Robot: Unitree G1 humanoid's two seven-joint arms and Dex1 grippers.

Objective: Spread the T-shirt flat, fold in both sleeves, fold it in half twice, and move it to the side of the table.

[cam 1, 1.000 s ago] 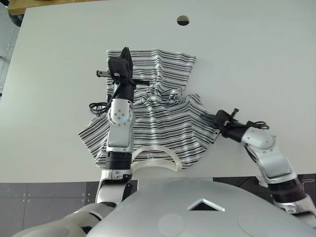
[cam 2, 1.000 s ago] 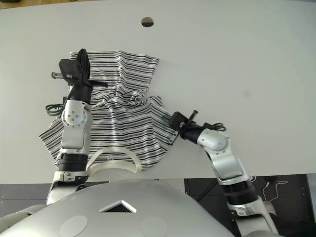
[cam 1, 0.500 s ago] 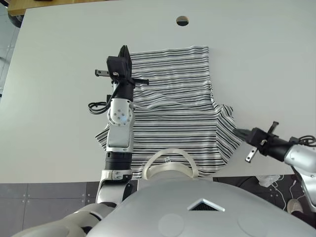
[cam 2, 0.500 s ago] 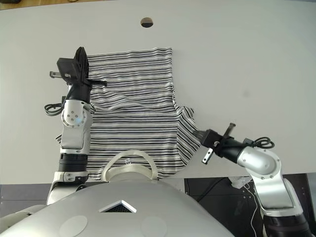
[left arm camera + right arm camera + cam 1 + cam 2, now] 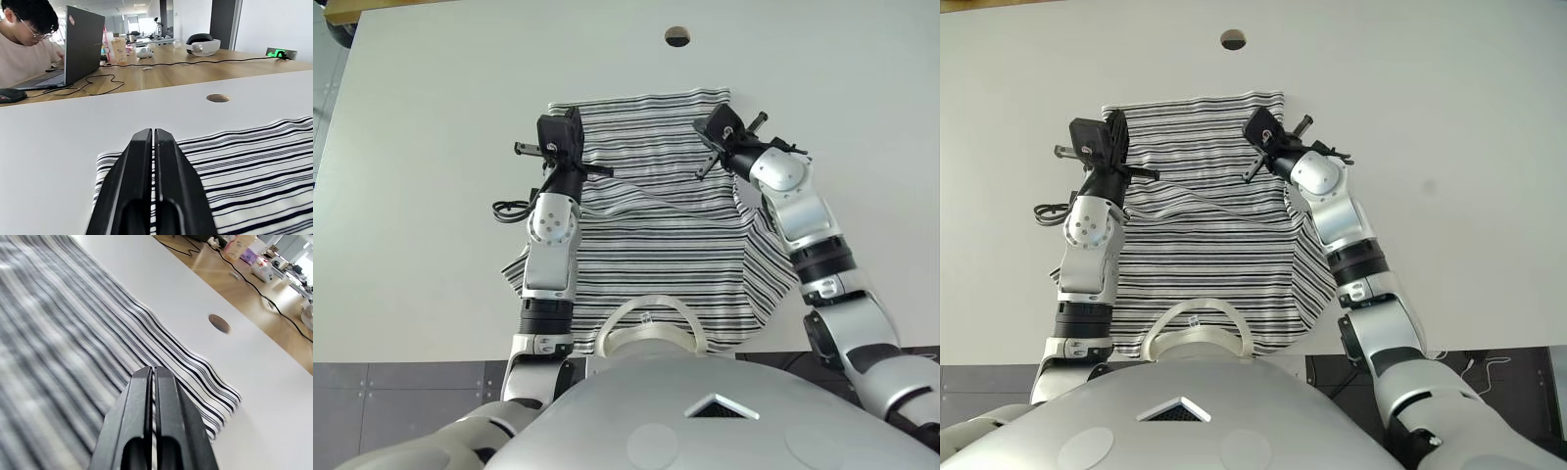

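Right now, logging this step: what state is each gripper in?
Left gripper: closed, above the T-shirt, no cloth visibly pinched.
Right gripper: closed, holding nothing visible.

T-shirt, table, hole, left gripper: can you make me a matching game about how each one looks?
Things:
1. T-shirt
2. table
3. hole
4. left gripper

Looks:
A. plain white
B. fingers shut together
C. black and white stripes
D. small, round and dark

Pairs: 1-C, 2-A, 3-D, 4-B
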